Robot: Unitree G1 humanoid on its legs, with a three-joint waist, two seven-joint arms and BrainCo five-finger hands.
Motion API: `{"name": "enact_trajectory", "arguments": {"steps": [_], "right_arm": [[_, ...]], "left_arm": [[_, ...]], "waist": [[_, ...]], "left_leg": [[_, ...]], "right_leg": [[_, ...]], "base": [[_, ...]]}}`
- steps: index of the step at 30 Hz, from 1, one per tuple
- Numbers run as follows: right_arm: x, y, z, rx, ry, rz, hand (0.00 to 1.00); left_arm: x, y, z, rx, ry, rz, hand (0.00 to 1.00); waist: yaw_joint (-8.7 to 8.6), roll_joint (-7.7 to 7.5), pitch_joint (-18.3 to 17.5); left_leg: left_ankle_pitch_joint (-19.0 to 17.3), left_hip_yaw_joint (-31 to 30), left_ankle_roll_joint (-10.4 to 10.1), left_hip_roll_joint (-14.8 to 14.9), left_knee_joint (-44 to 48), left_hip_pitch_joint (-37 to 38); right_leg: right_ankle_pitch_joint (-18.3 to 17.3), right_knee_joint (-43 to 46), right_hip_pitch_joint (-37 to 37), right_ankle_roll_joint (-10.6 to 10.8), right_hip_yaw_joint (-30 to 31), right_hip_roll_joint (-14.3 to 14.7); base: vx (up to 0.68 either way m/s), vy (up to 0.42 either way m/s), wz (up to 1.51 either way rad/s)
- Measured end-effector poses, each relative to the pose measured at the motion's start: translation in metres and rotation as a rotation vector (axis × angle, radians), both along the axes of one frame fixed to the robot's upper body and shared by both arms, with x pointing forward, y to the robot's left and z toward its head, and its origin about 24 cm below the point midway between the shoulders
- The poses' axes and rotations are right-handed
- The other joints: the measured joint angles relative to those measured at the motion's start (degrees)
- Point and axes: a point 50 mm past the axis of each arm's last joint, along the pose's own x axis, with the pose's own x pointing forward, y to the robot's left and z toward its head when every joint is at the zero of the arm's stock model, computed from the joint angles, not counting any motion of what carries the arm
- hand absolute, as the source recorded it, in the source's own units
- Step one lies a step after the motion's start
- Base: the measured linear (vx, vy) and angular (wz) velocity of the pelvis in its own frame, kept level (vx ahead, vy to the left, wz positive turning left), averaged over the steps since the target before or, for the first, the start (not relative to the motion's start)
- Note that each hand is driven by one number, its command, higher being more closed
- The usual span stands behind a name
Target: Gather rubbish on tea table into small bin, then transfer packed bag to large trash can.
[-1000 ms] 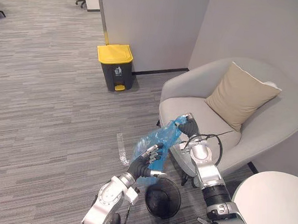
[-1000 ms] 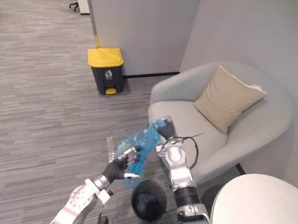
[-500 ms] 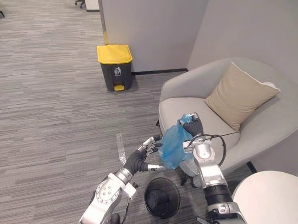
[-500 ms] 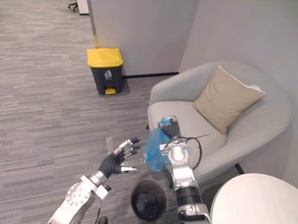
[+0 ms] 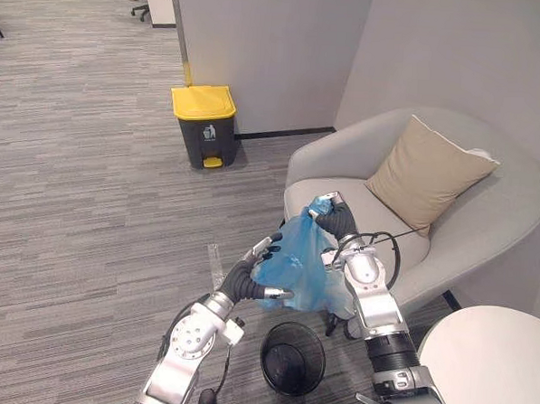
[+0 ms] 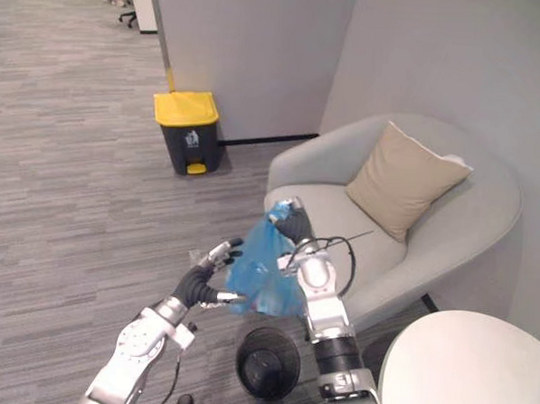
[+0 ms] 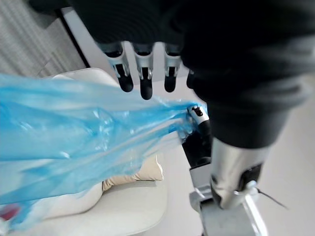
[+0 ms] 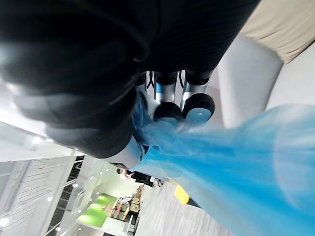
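A blue rubbish bag hangs in the air above the small black bin on the floor. My right hand is shut on the bag's gathered top, seen close in the right wrist view with fingers curled round the blue plastic. My left hand is open, its straight fingers and thumb against the bag's left side. The large dark trash can with a yellow lid stands by the far wall.
A grey armchair with a beige cushion sits right behind the bag. A white round table fills the lower right corner. A clear plastic strip lies on the carpet left of my left hand.
A second ago only my right hand held the bag. My left hand stayed open, the bag swung down under my right hand, and now my left hand rests against it again.
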Motion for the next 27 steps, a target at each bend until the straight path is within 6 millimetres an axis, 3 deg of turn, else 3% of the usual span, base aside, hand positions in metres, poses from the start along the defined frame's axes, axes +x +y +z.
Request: {"name": "enact_trajectory", "arguments": {"steps": [7, 14, 22, 27], "right_arm": [[-0.007, 0.014, 0.013, -0.010, -0.056, 0.089, 1.00], [-0.013, 0.020, 0.004, -0.021, -0.024, 0.126, 1.00], [-0.015, 0.025, 0.004, -0.017, -0.022, 0.146, 1.00], [-0.023, 0.032, 0.017, 0.006, -0.078, 0.185, 1.00]], "left_arm": [[0.013, 0.011, -0.004, 0.167, -0.044, 0.087, 0.00], [0.020, 0.031, 0.002, 0.151, -0.074, 0.248, 0.00], [0.022, 0.038, 0.005, 0.111, -0.091, 0.335, 0.00], [0.022, 0.037, 0.005, 0.106, -0.087, 0.330, 0.00]], "waist": [[-0.70, 0.01, 0.0], [-0.79, 0.04, 0.0], [-1.02, 0.14, -0.1], [-1.95, 0.25, -0.1]], "left_leg": [[0.0, 1.0, 0.0, 0.0, 0.0, 0.5], [0.0, 1.4, 0.0, -0.1, -0.3, 0.6], [0.0, 1.5, 0.0, -0.1, -0.1, 0.6], [0.0, 1.6, 0.0, -0.1, 0.0, 1.0]], "right_leg": [[0.8, -0.9, 0.2, -0.1, 0.9, 0.1], [1.2, -1.2, 0.2, 0.1, 1.5, 0.0], [1.5, -1.7, 0.4, 0.0, 1.5, 0.0], [1.5, -1.7, 0.5, 0.0, 1.6, 0.0]], "base": [[0.00, 0.002, -0.06], [-0.03, 0.003, -0.04], [0.00, 0.000, 0.00], [-0.01, 0.000, -0.01]]}}
